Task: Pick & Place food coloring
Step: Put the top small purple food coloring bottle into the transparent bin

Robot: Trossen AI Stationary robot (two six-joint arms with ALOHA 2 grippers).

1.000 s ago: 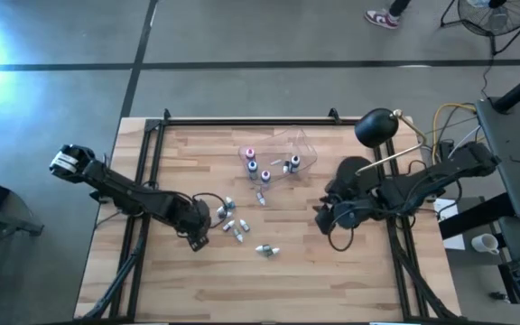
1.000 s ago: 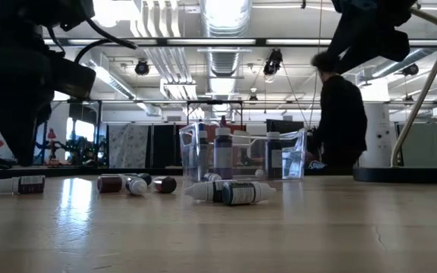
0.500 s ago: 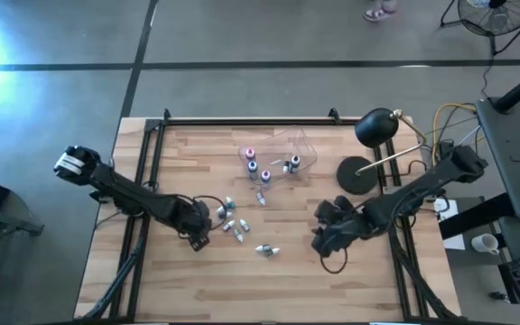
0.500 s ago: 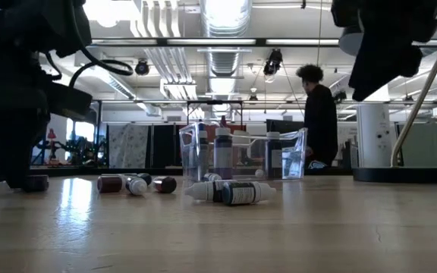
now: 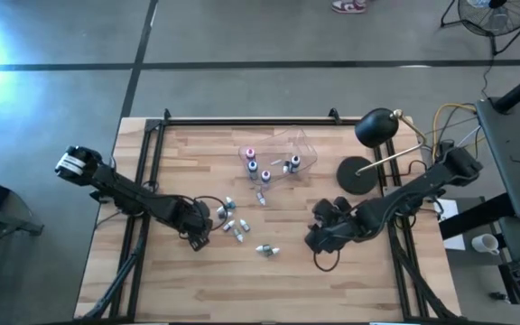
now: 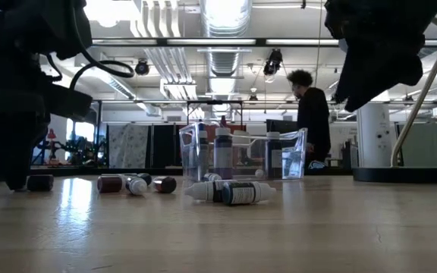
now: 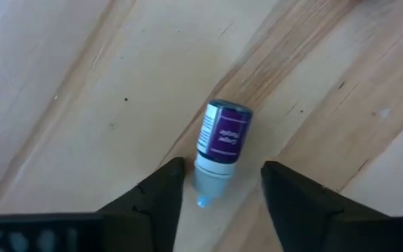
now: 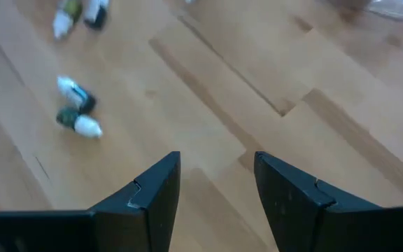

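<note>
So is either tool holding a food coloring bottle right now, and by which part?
Nothing is held. The left tool is open, its fingers straddling the cap end of a bottle lying on the table. The right tool is open and empty above bare wood.

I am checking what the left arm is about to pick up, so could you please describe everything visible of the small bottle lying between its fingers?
The bottle is a tiny dropper bottle, seemingly plastic, with a purple label bearing white print, a darker base and a whitish cap ending in a small tip. It lies on its side on the wooden table, apart from the other bottles. Its cap end sits in the gap of the open left gripper, whose fingers flank it without visibly touching it. It appears closed and undamaged.
</note>
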